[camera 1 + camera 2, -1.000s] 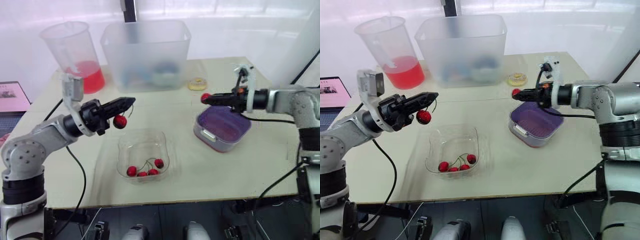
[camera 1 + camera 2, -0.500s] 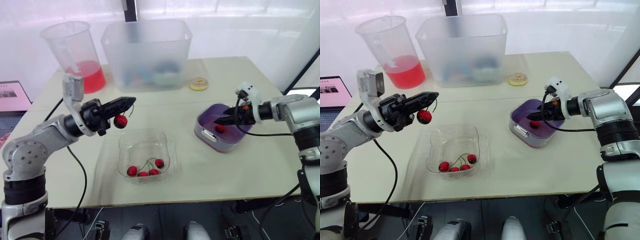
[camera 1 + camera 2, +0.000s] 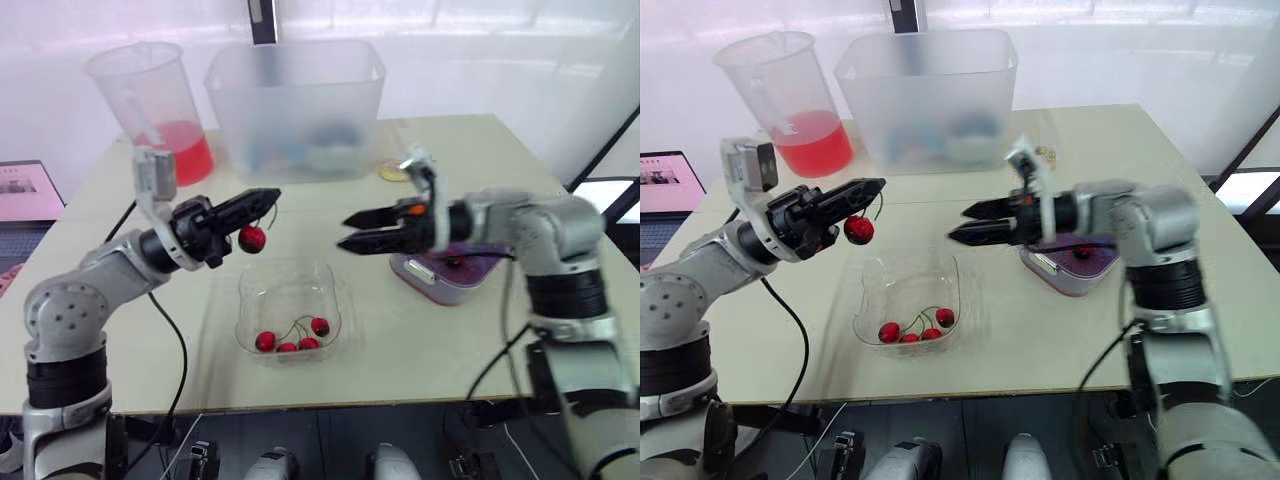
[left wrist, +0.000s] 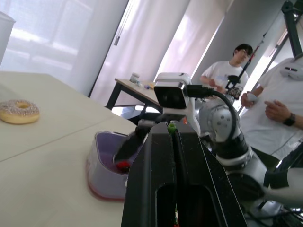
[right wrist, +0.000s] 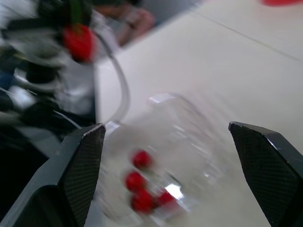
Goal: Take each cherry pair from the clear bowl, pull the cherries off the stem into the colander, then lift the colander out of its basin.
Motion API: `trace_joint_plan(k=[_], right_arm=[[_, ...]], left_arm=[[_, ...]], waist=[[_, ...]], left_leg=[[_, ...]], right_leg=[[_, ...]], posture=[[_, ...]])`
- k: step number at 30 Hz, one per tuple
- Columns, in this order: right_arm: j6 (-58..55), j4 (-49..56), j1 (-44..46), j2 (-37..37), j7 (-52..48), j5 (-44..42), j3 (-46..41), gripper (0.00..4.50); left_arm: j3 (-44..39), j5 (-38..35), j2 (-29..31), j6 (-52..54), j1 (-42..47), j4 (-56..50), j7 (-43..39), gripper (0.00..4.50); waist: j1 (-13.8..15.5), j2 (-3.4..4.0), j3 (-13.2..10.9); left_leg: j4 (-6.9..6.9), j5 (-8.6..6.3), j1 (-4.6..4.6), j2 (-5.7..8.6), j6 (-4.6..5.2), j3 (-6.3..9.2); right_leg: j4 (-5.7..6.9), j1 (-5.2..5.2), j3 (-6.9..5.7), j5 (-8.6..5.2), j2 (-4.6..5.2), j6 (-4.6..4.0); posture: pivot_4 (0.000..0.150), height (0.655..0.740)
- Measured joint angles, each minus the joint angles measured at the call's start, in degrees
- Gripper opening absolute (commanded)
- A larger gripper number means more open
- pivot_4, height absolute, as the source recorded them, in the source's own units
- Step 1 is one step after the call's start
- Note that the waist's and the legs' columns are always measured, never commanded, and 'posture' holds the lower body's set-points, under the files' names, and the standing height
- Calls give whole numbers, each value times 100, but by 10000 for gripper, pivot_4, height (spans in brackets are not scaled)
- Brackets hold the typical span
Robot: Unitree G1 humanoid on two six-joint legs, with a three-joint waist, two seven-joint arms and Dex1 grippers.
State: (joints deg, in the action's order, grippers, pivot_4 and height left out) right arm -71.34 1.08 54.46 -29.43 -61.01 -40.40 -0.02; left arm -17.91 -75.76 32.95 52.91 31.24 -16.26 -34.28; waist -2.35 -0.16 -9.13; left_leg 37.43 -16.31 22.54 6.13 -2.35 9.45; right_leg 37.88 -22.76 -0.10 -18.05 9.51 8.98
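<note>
My left gripper (image 3: 268, 198) is shut on a green stem (image 4: 171, 126), and one red cherry (image 3: 252, 238) hangs from it above the clear bowl (image 3: 300, 272). Several cherries (image 3: 292, 340) on stems lie in that bowl. My right gripper (image 3: 345, 230) stands open in mid-air just right of the hanging cherry, its fingers pointing at it. Behind it sits the purple colander (image 3: 440, 280) in its basin, with a loose cherry (image 3: 456, 262) inside. In the right wrist view the open gripper (image 5: 175, 165) frames the bowl's cherries (image 5: 142, 187).
At the back stand a pitcher of red liquid (image 3: 150, 100) and a large translucent tub (image 3: 295, 100). A donut (image 3: 1045, 152) lies behind my right gripper. A laptop (image 3: 22, 190) sits at the far left. People (image 4: 227, 75) stand beyond the table.
My right gripper dropped its cherry into the colander, then swung left, open, to beside the hanging cherry. My left gripper has barely moved.
</note>
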Motion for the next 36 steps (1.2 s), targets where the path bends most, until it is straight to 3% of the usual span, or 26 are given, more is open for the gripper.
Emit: trace_joint_plan(k=[6,14,17,24,25,36], right_arm=[[-511,79,13,1262,931,-726,-506,44598],[-759,-23,46,1982,1616,-1184,-671,44598],[-794,-21,39,2066,1791,-1290,-675,35776],[-806,-14,-13,2171,2049,-1466,-666,3027],[-806,-14,-17,2173,2072,-1489,-666,1348],[-773,215,-392,1686,1865,-1488,-85,1297]], left_arm=[[148,-8,-185,-7,76,-32,172,0],[186,9,-204,-57,76,-68,207,0],[187,10,-204,-64,42,-85,206,0],[190,11,-205,-93,3,-167,206,0],[190,12,-205,-95,3,-177,206,0],[207,27,-206,-113,-8,-179,198,0]], waist=[[-10,-2,1],[-41,-2,2],[-32,-2,2],[-40,-2,2],[-40,-2,2],[-34,-2,2]], left_leg=[[2,0,0,3,0,7],[-1,0,0,0,0,7],[0,0,0,1,0,7],[0,0,0,2,0,7],[0,0,0,2,0,7],[0,0,0,2,0,7]], right_leg=[[10,-1,0,0,1,0],[19,-6,1,0,-1,0],[19,-5,1,0,-1,0],[20,-5,2,0,0,0],[20,-6,2,0,0,0],[17,-5,2,0,0,0]], posture=[[1500,7400],[1500,7400],[1500,7400],[1500,7400],[1500,7400],[1500,7400]])
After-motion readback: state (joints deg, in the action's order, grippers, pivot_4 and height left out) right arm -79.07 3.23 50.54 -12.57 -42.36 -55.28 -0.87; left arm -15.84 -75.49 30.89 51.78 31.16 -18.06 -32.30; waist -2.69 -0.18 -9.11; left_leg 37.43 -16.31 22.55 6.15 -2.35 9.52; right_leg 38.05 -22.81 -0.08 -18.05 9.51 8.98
